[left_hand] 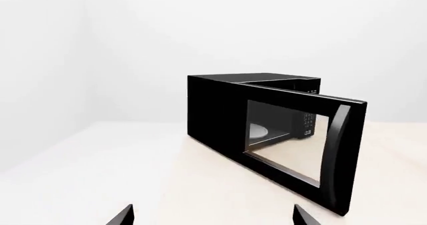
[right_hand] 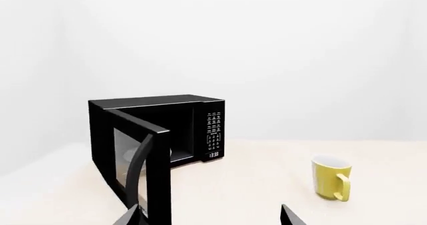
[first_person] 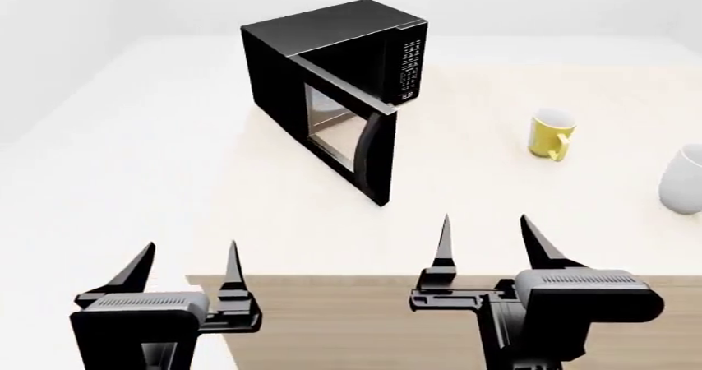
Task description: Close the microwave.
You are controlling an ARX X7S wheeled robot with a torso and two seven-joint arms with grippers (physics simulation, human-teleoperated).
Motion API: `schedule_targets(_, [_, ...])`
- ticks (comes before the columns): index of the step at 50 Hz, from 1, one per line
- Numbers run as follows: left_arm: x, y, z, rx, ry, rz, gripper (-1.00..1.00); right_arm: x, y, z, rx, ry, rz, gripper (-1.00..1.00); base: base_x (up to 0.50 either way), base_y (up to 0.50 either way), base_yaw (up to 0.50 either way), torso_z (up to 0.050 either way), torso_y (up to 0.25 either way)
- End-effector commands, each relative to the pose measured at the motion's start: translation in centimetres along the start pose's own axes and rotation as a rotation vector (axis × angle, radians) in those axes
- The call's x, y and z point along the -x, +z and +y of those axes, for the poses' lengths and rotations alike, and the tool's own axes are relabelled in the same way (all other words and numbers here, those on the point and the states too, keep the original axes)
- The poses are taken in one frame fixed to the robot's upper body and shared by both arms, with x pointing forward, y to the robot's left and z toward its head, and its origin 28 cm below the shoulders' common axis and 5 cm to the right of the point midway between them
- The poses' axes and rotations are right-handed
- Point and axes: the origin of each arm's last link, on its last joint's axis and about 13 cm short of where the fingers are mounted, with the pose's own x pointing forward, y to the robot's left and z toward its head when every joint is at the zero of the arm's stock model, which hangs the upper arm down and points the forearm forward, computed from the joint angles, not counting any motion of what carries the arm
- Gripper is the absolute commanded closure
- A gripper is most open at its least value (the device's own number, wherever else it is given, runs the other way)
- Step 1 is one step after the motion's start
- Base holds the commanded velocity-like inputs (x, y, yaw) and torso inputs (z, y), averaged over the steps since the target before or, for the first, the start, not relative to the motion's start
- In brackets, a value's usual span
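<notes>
The black microwave (first_person: pixel 329 53) stands on the pale table (first_person: pixel 494 214), just left of centre. Its windowed door (first_person: pixel 351 136) is swung wide open toward me, with the curved handle at its free edge. The keypad panel (first_person: pixel 409 72) faces right of the opening. The microwave also shows in the left wrist view (left_hand: pixel 220 110), with the white plate (left_hand: pixel 259 131) seen inside through the door window, and in the right wrist view (right_hand: pixel 160 130). My left gripper (first_person: pixel 189 267) is open and empty, left of the table's front corner. My right gripper (first_person: pixel 488 240) is open and empty, above the table's front edge, short of the door.
A yellow mug (first_person: pixel 551 134) stands right of the microwave; it also shows in the right wrist view (right_hand: pixel 331 178). A pale grey mug (first_person: pixel 685 179) is cut off by the right edge. The table's wooden front edge (first_person: pixel 362 288) lies under my grippers.
</notes>
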Motion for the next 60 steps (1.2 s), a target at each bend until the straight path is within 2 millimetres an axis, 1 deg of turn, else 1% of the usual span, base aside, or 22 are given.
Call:
schedule_targets(1, [0.1, 0.0, 0.0, 0.002, -0.001, 0.000, -1.00, 0.0, 0.1, 0.1, 0.008, 0.007, -0.005, -1.00, 0.00, 0.00, 0.00, 0.000, 0.000])
schedule_targets(5, [0.1, 0.0, 0.0, 0.001, 0.000, 0.001, -1.00, 0.0, 0.3, 0.1, 0.017, 0.010, -0.020, -1.00, 0.00, 0.00, 0.00, 0.000, 0.000])
schedule_targets(11, [0.0, 0.1, 0.0, 0.003, -0.001, 0.001, -1.00, 0.2, 0.6, 0.1, -0.023, 0.032, -0.049, -1.00, 0.05, 0.00, 0.00, 0.000, 0.000])
schedule_targets(25, [0.0, 0.1, 0.0, 0.004, -0.001, 0.002, -1.00, 0.2, 0.9, 0.2, -0.009, 0.041, -0.053, -1.00, 0.50, 0.00, 0.00, 0.000, 0.000])
schedule_targets(30, [0.0, 0.0, -0.1, 0.002, -0.001, 0.003, -1.00, 0.3, 1.0, 0.1, -0.003, 0.019, -0.038, -1.00, 0.40, 0.00, 0.00, 0.000, 0.000])
schedule_targets(37, [-0.1, 0.0, 0.0, 0.002, 0.003, 0.002, -1.00, 0.4, 1.4, -0.1, 0.006, 0.008, -0.033, -1.00, 0.00, 0.00, 0.00, 0.000, 0.000])
schedule_targets(42, [0.0, 0.0, 0.0, 0.000, 0.004, 0.001, -1.00, 0.4, 2.2, -0.4, 0.020, 0.003, -0.038, -1.00, 0.00, 0.00, 0.00, 0.000, 0.000])
schedule_targets(47, [-0.1, 0.0, 0.1, -0.001, 0.007, 0.000, -1.00, 0.3, 2.6, -0.4, 0.027, 0.002, -0.042, -1.00, 0.00, 0.00, 0.00, 0.000, 0.000])
schedule_targets(52, [-0.2, 0.1, 0.2, 0.001, 0.014, -0.001, -1.00, 0.0, 3.4, -0.4, 0.036, 0.006, -0.068, -1.00, 0.00, 0.00, 0.00, 0.000, 0.000])
schedule_targets(60, [-0.2, 0.0, 0.1, -0.001, 0.014, 0.000, -1.00, -0.5, 4.3, -0.6, 0.071, -0.001, -0.073, -1.00, 0.00, 0.00, 0.00, 0.000, 0.000])
